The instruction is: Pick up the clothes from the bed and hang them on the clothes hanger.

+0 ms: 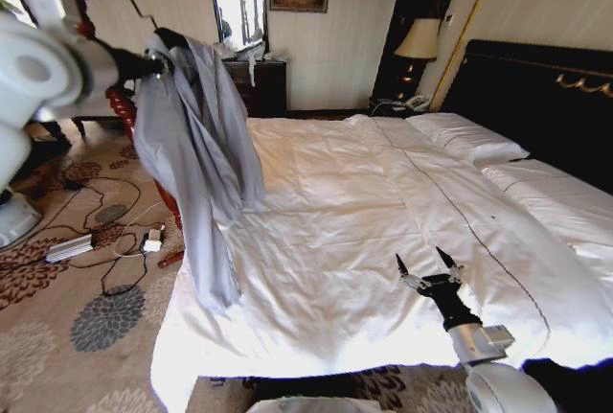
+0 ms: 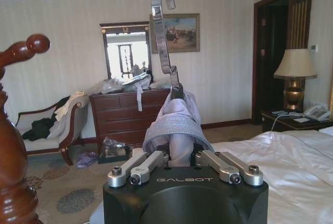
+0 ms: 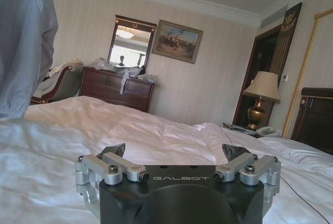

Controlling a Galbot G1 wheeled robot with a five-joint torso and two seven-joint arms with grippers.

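Observation:
The clothes, a light grey jacket (image 1: 192, 135), hang draped over the clothes hanger, whose silver hook (image 1: 140, 3) sticks up above my left gripper (image 1: 163, 60). That gripper is raised beside the bed's left edge. In the left wrist view it (image 2: 179, 154) is shut on the hanger's neck under the jacket's collar (image 2: 174, 122), with the hook (image 2: 164, 37) rising straight above. The jacket's hem brushes the white bed (image 1: 364, 193). My right gripper (image 1: 426, 269) hovers open just over the duvet near my side of the bed, empty (image 3: 174, 154); the jacket (image 3: 26, 42) hangs off to one side.
A red-brown wooden coat stand (image 1: 120, 106) (image 2: 15, 146) stands right beside the left arm. Cables and a power strip (image 1: 72, 245) lie on the carpet. A dresser (image 1: 259, 82), a sofa with garments (image 2: 52, 125), a lamp table (image 1: 417, 44) and the black headboard (image 1: 536, 97) ring the bed.

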